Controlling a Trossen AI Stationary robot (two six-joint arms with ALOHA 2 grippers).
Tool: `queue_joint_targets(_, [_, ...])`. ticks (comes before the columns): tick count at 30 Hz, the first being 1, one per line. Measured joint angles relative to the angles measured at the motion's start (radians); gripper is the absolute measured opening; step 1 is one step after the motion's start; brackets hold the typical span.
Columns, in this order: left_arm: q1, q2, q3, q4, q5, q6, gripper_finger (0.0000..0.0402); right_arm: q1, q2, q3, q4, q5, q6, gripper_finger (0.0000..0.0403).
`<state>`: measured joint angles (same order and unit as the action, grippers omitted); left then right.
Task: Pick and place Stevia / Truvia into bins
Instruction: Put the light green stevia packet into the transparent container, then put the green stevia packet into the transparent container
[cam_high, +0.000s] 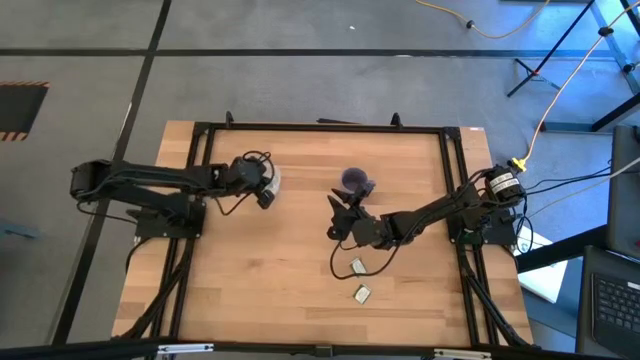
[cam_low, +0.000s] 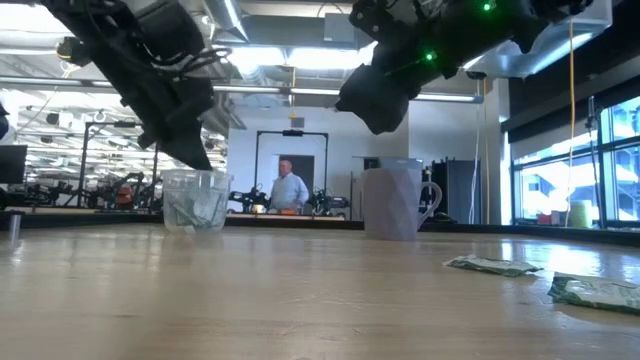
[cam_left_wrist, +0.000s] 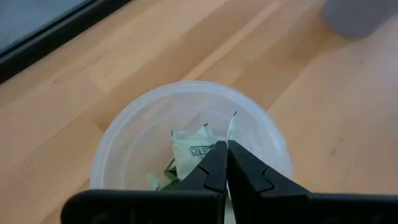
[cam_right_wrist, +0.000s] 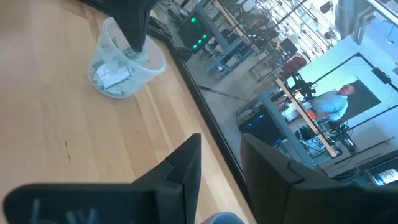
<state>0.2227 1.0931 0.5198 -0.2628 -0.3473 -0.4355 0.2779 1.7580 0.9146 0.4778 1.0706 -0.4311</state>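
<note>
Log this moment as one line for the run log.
left gripper: shut, tips over clear cup holding packets | right gripper: open, empty, above table near mug | two packets left on table

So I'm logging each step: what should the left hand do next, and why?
Probably open and let go. The left hand sits over the clear cup, fingers pinched shut on a thin packet above those already inside. The right hand waits near the mug.

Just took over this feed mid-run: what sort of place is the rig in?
Probably a robotics lab or workshop: rows of workbenches with equipment fill the room behind, ceiling strip lights run overhead, and a person stands at a far bench.
</note>
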Motion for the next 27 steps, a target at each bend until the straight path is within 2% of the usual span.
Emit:
queue_joint_targets(5, [0.021, 0.033, 0.000, 0.001, -0.013, 0.015, 0.0006, 0.000, 0.000, 0.000, 0.000, 0.000, 0.000, 0.0116])
queue_joint_targets(9, [0.022, 0.024, 0.000, 0.002, -0.055, 0.081, 0.0025, 0.000, 0.000, 0.000, 0.000, 0.000, -0.001, 0.0116])
queue_joint_targets(20, [0.022, -0.136, 0.000, 0.005, -0.061, 0.117, 0.0100, 0.013, 0.000, 0.000, -0.003, -0.003, 0.003, 0.0116])
queue_joint_targets(22, [0.018, -0.172, 0.000, 0.005, -0.059, 0.138, 0.0104, 0.032, -0.005, 0.000, -0.050, -0.044, 0.030, 0.0116])
queue_joint_targets(24, [0.007, -0.199, 0.000, 0.010, -0.058, 0.155, 0.0107, 0.054, -0.016, 0.000, -0.130, -0.121, 0.124, 0.0116])
queue_joint_targets(27, [-0.018, -0.225, 0.000, 0.036, -0.044, 0.179, 0.0106, 0.075, -0.056, 0.000, -0.294, -0.319, 0.329, 0.0116])
